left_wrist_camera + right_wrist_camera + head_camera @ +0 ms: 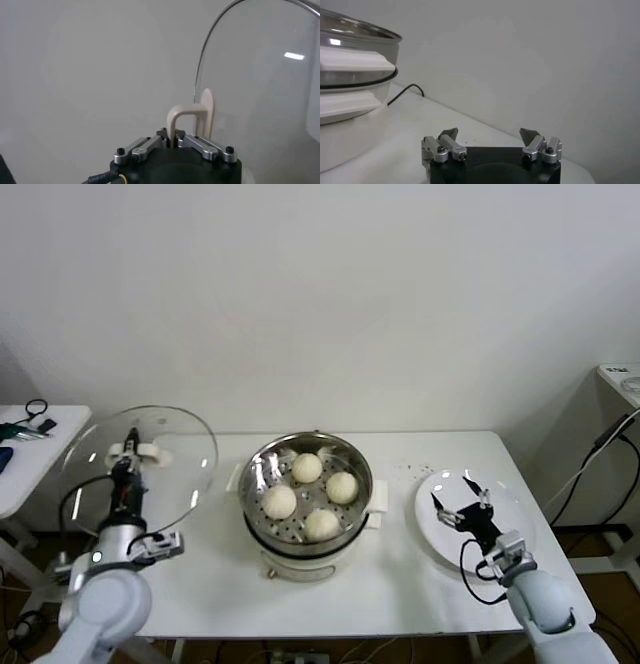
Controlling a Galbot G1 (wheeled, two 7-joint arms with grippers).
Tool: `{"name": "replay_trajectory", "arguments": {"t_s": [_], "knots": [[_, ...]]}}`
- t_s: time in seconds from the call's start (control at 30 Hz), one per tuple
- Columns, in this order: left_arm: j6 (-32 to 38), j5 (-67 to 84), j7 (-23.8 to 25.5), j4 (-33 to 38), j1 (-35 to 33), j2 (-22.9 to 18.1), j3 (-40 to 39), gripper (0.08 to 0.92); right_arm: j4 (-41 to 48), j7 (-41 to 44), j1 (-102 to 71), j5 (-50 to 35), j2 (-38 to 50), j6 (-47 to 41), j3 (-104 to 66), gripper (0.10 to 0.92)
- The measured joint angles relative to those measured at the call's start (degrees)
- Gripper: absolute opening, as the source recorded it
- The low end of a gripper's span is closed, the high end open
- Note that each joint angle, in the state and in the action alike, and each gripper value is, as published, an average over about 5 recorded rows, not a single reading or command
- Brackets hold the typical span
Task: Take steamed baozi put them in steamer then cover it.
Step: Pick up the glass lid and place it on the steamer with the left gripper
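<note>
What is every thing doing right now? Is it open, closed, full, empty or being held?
steamer: uncovered, four buns inside.
baozi: all four sit on the perforated tray.
cover: off the steamer, held up on edge by its handle.
plate: no buns on it.
left end effector: shut on the cover's handle.
right end effector: open, over the plate, holding nothing.

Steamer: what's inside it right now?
Four baozi sit on the perforated tray inside the steamer, uncovered. The left gripper holds the glass cover by its handle, up and to the left. Anything beneath the tray is hidden.
</note>
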State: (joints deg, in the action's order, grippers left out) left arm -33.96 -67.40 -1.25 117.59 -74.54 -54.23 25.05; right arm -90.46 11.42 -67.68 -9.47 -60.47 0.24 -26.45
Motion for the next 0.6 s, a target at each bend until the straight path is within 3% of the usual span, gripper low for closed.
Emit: {"name": "replay_trajectory", "arguments": {"t_s": [0.3,0.6], "knots": [[-5.97,-3.32,5.76,3.52,6.48,0.80,-12.03,0.151,2.38,0.07,2.05,1.61,-2.18,0.71,1.08,0.823],[-8.27,-8.87,13.09,2.33,13.39,-4.57,-22.58,0.151,4.13,0.07,3.20,3.16,-4.27,1.26,1.09,0.823]]}}
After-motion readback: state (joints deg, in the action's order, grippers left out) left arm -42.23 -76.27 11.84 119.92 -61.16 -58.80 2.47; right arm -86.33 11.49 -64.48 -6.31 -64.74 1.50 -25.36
